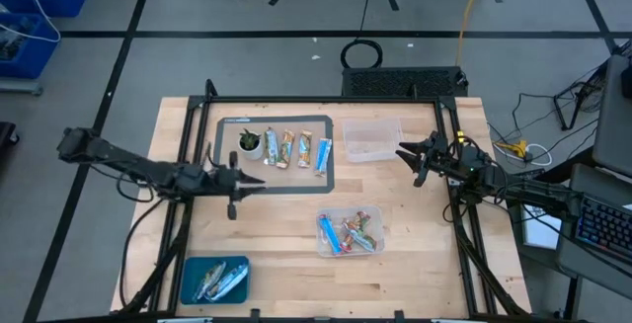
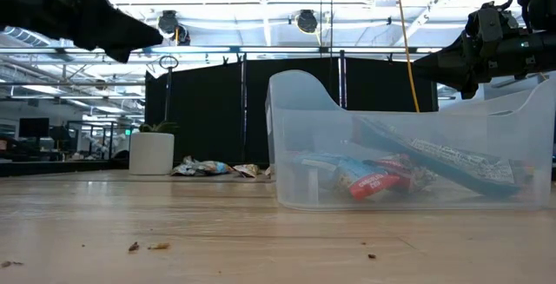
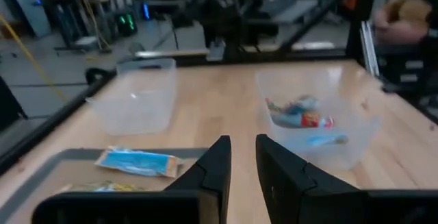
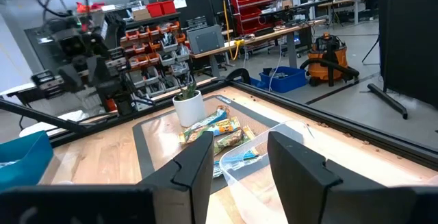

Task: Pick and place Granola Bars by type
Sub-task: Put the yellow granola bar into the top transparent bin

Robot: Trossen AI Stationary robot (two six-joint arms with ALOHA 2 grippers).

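Several granola bars [image 1: 293, 149] lie side by side on a grey-rimmed mat, next to a white cup with a plant [image 1: 250, 143]. In the right wrist view the bars [image 4: 217, 129] lie beside that cup [image 4: 189, 107]. More bars, red, blue and orange, fill a clear tub [image 1: 351, 232] [image 2: 408, 167]. Silvery-blue ones lie in a blue bin [image 1: 214, 279]. My left gripper [image 1: 259, 181] [image 3: 243, 148] hovers by the mat's near edge, narrowly open and empty. A blue-wrapped bar [image 3: 139, 161] lies ahead of it. My right gripper [image 1: 405, 157] [image 4: 239, 148] hangs open and empty beside an empty clear tub [image 1: 371, 140].
The empty clear tub [image 4: 260, 176] stands right of the mat, just beside my right gripper. A black frame runs round the table top [image 1: 296, 101]. Bare wood lies between the mat and the blue bin. Crumbs dot the near table surface [image 2: 148, 247].
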